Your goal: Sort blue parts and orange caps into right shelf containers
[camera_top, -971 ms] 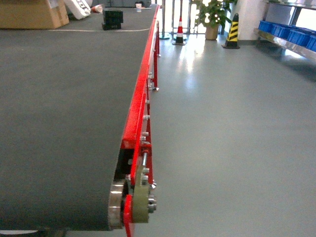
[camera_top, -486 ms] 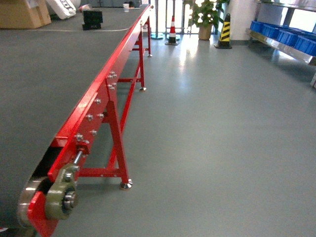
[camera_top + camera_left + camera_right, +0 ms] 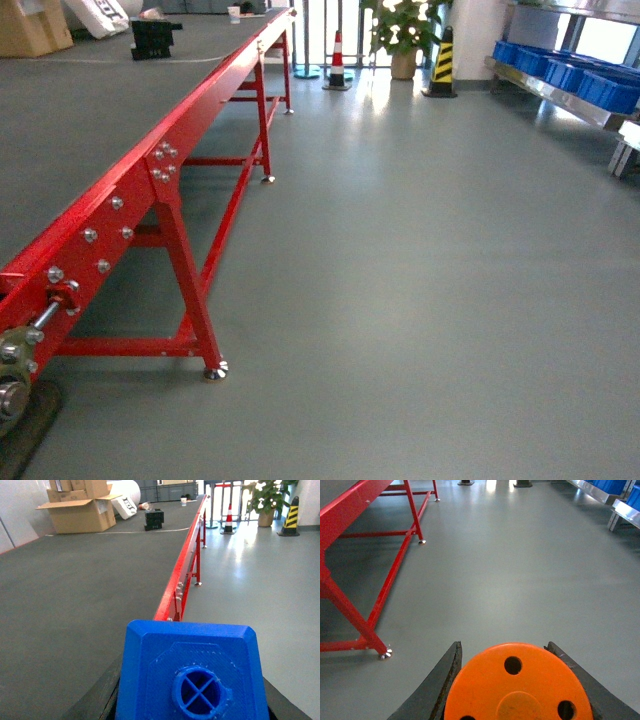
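Blue part [image 3: 192, 672] clamped in my left fingers, boss toward the camera. Orange cap [image 3: 517, 685] gripped between my right fingers [image 3: 442, 680], holed top showing. Crates [image 3: 580, 75] on shelf [image 3: 550, 92]: far right, well apart, right arm nearer. No writing legible.

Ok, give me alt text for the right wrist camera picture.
An orange cap with small holes in its flat top sits between the right gripper's dark fingers, filling the bottom of the picture. Beyond it lie grey floor and a red table frame at left.
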{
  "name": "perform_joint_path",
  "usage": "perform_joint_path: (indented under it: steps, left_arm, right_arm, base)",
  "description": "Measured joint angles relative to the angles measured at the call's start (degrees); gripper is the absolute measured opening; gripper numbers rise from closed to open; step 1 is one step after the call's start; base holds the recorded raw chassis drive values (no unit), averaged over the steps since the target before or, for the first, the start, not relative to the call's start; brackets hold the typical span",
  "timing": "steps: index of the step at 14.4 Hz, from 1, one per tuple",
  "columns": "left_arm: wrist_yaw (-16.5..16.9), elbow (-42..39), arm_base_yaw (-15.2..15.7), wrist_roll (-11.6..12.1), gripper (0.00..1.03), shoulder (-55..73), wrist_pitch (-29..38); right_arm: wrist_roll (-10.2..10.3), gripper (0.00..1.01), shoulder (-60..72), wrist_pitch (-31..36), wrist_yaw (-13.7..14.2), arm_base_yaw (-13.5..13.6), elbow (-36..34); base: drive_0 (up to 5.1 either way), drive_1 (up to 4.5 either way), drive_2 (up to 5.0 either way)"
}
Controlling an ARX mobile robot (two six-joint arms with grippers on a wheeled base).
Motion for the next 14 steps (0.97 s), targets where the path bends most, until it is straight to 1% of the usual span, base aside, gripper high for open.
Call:
perform_joint_path:
  steps: [14]
  left_arm:
    - [0.0,0.0,0.0,0.0,0.45,0.0,0.0]
  right_arm:
    - [0.0,0.43,0.0,0.0,0.1,0.0,0.0]
  base:
    - [5.0,-2.44,-2.4]
